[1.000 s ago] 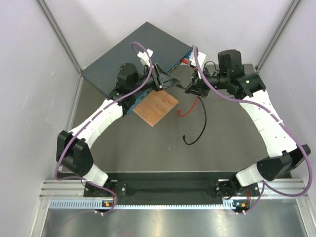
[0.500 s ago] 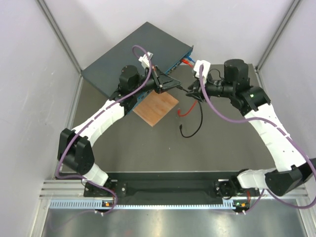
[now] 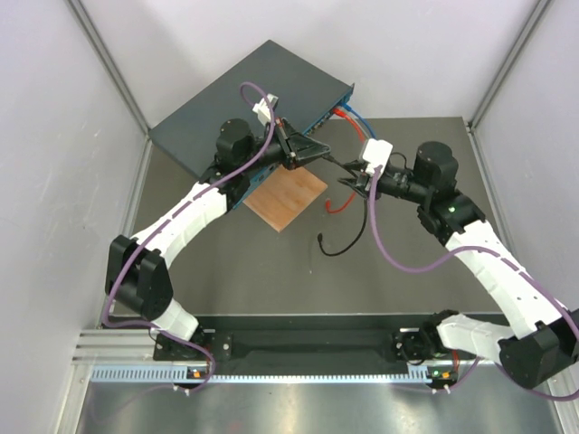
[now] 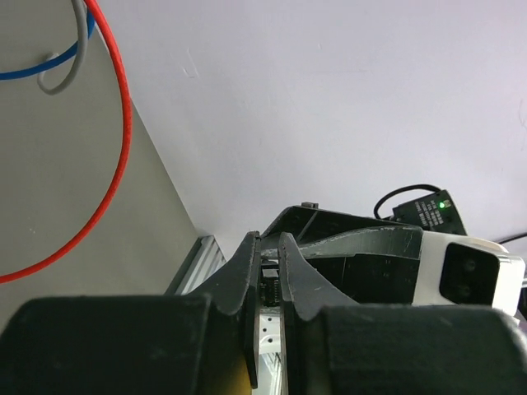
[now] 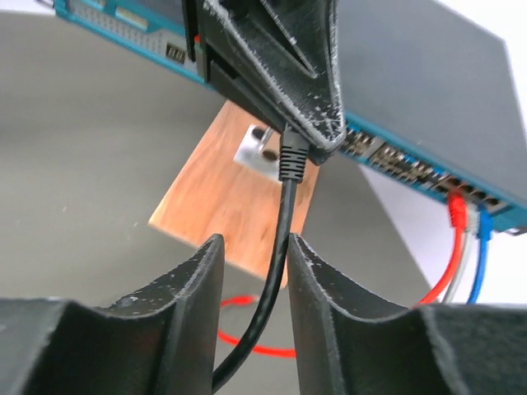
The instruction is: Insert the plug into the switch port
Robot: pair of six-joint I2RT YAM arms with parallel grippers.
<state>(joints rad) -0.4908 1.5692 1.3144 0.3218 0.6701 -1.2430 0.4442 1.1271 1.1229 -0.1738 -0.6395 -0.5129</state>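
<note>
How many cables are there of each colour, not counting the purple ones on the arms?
Red cable: 1
Blue cable: 1
Grey cable: 1
Black cable: 1
Total: 4

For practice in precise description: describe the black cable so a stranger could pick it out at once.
Find the switch, the big dark box. In front of its teal edge, the left gripper pinches the black cable by its plug. Unlike the coloured cables at that edge's end, it is black and not plugged in.
</note>
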